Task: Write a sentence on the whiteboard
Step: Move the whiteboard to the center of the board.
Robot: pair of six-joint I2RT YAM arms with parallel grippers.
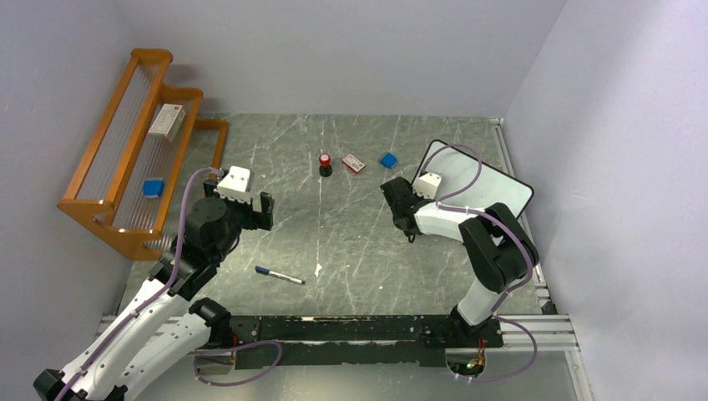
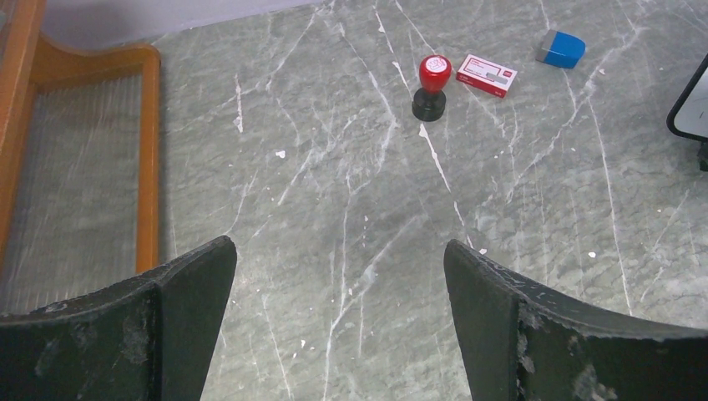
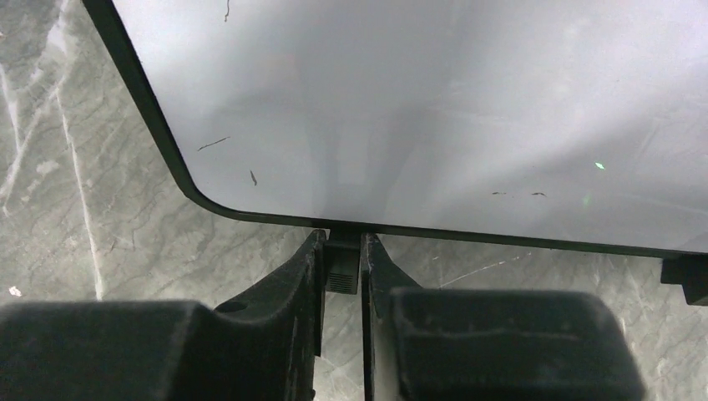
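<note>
- Board (image 1: 501, 190): lies at the right side of the table (image 1: 359, 242), under the right arm's wrist. In the right wrist view its white face is bare except for a few stray specks.
- Right gripper (image 3: 342, 251): fingers nearly together, pinching a small black foot (image 3: 342, 269) at the board's framed edge. A second foot (image 3: 689, 276) is visible further along the same edge.
- Left gripper (image 2: 338, 259): jaws wide apart, holding nothing, above bare table.
- Marker (image 1: 280, 275): lies flat on the table near the arm bases, between the two arms and well apart from the board.
- Handling, board: judged light and stiff. The glossy face is likely slippery, so grip the frame or a foot, not the face. One foot is a narrow hold — the board may pivot about it if pushed.
- Handling, marker: thin, round and likely to roll. Grip across mid-barrel, tip clear of the fingers.
- Next need, as judged: the open left gripper takes the marker while the right steadies the board.
</note>
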